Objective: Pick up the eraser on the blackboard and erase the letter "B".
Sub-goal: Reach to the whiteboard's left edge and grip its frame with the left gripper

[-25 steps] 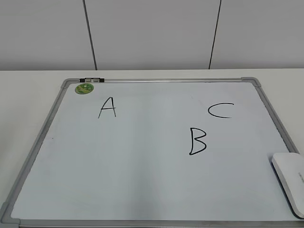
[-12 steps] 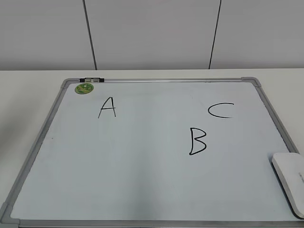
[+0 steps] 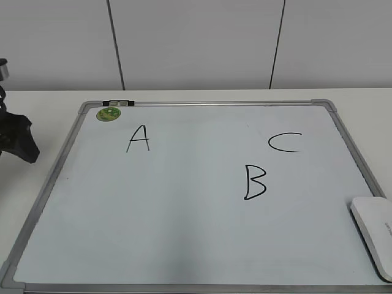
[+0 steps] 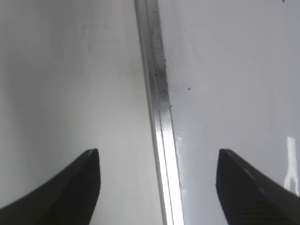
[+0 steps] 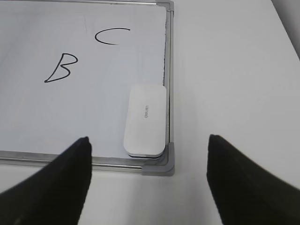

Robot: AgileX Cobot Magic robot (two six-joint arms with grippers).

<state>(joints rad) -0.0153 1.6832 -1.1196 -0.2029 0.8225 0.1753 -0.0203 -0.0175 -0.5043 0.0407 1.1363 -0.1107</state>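
Jaws spread wide and empty on the right gripper (image 5: 149, 187) frame the eraser (image 5: 146, 120), which lies straight ahead of them, between the two dark fingertips and a little beyond. The flat white block sits on the blackboard (image 5: 70, 117) tucked into the board's near corner, its right edge just beside the grey metal frame. Its long axis runs away from the jaws, roughly in line with the gap between them, so its two long sides face the two fingers; a grip across the narrow width looks like the natural one, judging from this angle.

Ahead and to the left of the same jaws, well apart from the eraser, stands the letter "B" (image 5: 61, 68), with the "C" (image 5: 111, 36) beyond it.

At the opposite side of the board, the left gripper (image 4: 158, 187) also hangs open and holds nothing, its fingertips straddling the frame rail, one over the desk (image 4: 70, 93) and one over the writing surface. From the exterior view it hovers off the board's left edge, with the "A" (image 3: 138, 138) and a round green magnet (image 3: 108, 113) between it and the work.

Of the two arms, the right is plainly nearer the eraser (image 3: 372, 233), which rests at the board's lower right.
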